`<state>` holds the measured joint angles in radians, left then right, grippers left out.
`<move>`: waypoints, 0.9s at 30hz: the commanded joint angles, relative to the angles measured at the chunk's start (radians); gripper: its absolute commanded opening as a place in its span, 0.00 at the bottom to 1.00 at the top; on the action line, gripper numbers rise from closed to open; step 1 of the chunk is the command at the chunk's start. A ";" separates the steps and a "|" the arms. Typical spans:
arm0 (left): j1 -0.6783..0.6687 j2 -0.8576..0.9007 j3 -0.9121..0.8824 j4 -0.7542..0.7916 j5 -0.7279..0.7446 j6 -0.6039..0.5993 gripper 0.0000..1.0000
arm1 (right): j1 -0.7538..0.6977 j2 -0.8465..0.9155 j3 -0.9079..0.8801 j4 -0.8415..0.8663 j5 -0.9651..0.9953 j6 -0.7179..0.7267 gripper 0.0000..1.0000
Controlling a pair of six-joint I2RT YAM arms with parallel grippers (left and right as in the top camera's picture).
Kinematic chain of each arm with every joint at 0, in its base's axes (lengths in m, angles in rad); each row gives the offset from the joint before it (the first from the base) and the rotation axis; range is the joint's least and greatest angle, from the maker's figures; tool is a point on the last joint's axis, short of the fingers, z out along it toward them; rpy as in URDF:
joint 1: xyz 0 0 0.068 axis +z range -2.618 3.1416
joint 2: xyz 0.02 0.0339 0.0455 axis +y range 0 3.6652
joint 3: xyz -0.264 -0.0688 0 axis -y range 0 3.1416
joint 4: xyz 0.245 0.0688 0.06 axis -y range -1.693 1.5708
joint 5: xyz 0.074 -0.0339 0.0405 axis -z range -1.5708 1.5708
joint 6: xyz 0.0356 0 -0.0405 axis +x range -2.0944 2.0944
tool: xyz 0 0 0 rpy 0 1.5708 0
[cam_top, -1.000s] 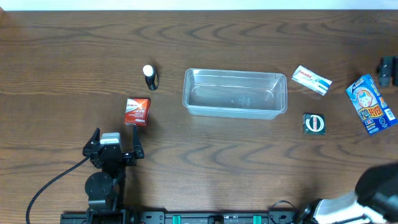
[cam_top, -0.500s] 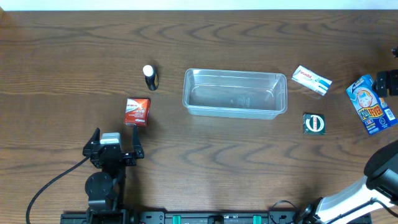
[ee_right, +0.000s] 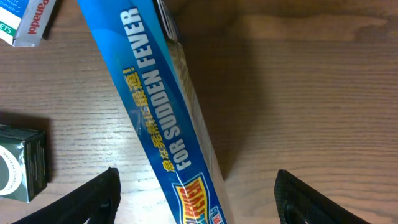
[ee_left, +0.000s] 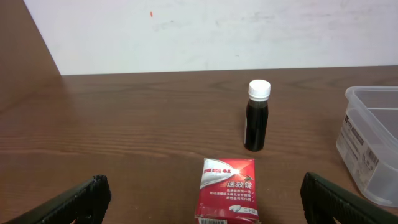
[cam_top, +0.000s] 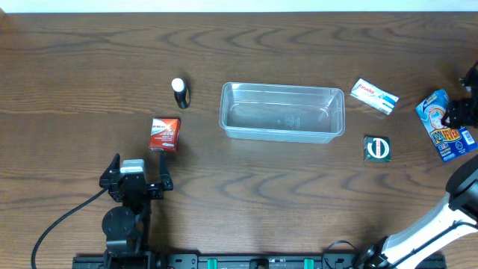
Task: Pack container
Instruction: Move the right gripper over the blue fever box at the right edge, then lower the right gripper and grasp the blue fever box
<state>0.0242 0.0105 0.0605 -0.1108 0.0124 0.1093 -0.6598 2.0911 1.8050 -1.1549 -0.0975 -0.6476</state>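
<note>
Right gripper point(ee_right: 198, 198) has its fingers spread wide, one on each side of the blue "for sudden fever" box point(ee_right: 155, 106), over on the right side of the table point(cam_top: 246, 194). Left gripper point(ee_left: 205, 200) is wide apart too, holding nothing, with a red box point(ee_left: 227, 186) right in front of it and a dark white-capped bottle point(ee_left: 257, 121) standing further back. The clear container point(cam_top: 282, 88) sits mid-table. A white box point(cam_top: 374, 96) and a small dark green box point(cam_top: 377, 148) lie between it and the blue one.

Six loose items, three kinds.
One clear container point(cam_top: 224, 112); one dark bottle point(cam_top: 180, 93); four small boxes: red box point(cam_top: 164, 134), white box point(cam_top: 374, 96), dark green box point(cam_top: 377, 148), blue box point(cam_top: 437, 119).
</note>
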 commanded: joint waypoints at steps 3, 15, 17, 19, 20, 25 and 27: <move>-0.002 -0.006 -0.031 -0.014 0.006 0.010 0.98 | -0.007 0.038 0.007 -0.008 -0.030 -0.004 0.84; -0.002 -0.006 -0.031 -0.014 0.006 0.010 0.98 | -0.009 0.043 0.007 -0.031 -0.251 -0.004 0.99; -0.002 -0.006 -0.031 -0.014 0.006 0.010 0.98 | -0.009 0.043 0.007 -0.031 -0.237 -0.004 0.98; -0.002 -0.006 -0.031 -0.014 0.006 0.010 0.98 | -0.009 0.043 0.007 -0.034 -0.222 -0.005 0.92; -0.002 -0.006 -0.031 -0.014 0.006 0.010 0.98 | -0.009 0.043 0.007 -0.035 -0.210 -0.004 0.88; -0.002 -0.006 -0.031 -0.014 0.006 0.010 0.98 | -0.012 0.043 0.007 -0.035 -0.116 -0.004 0.64; -0.002 -0.006 -0.031 -0.014 0.006 0.010 0.98 | -0.012 0.043 0.007 -0.034 -0.108 -0.004 0.59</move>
<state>0.0242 0.0105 0.0605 -0.1108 0.0124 0.1093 -0.6601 2.1300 1.8053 -1.1881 -0.2443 -0.6483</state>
